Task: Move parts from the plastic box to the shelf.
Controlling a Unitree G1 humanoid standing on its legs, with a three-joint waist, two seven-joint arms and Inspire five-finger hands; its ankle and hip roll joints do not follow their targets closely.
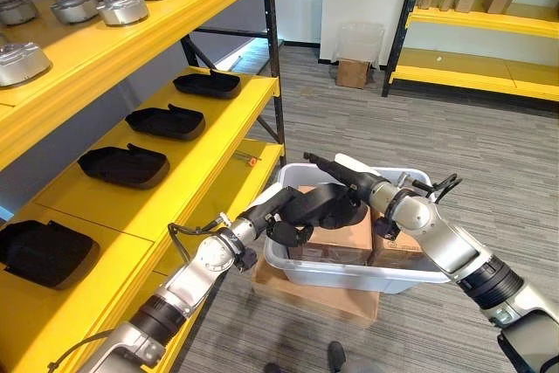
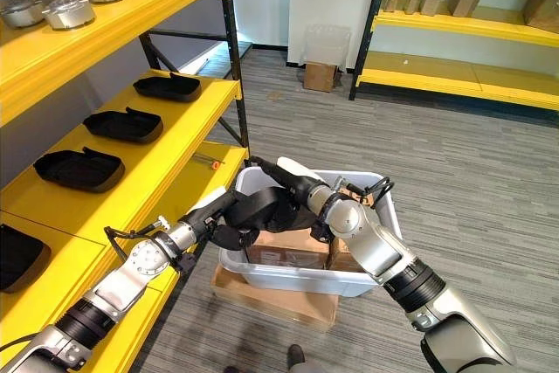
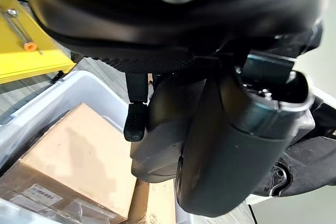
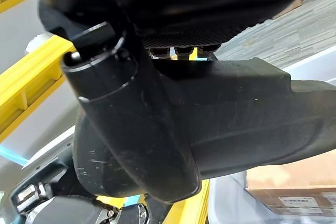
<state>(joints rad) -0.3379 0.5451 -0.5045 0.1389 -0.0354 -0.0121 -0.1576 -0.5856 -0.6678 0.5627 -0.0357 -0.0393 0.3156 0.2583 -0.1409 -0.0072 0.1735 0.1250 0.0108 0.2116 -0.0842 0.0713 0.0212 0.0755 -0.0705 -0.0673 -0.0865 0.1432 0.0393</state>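
Note:
A black moulded plastic part [image 1: 325, 204] hangs over the white plastic box [image 1: 349, 278], held by my left hand. My left hand [image 1: 284, 220] comes in from the lower left, its fingers curled under the part's near end. My right hand [image 1: 348, 177] lies along the part's top from the right, thumb and fingers opening. The left wrist view shows the part [image 3: 160, 140] past the thumb [image 3: 231, 156]. In the right wrist view the thumb [image 4: 131, 129] lies across the part [image 4: 252, 114]. Three like black parts [image 1: 164, 121] lie on the yellow shelf [image 1: 229, 115] to the left.
Cardboard boxes [image 1: 336, 240] fill the plastic box, which stands on a flat cardboard sheet [image 1: 319, 296]. Round metal parts [image 1: 122, 9] sit on the upper shelf. Another black part [image 1: 42, 252] lies on a nearer shelf board. A second yellow rack [image 1: 480, 67] stands far right.

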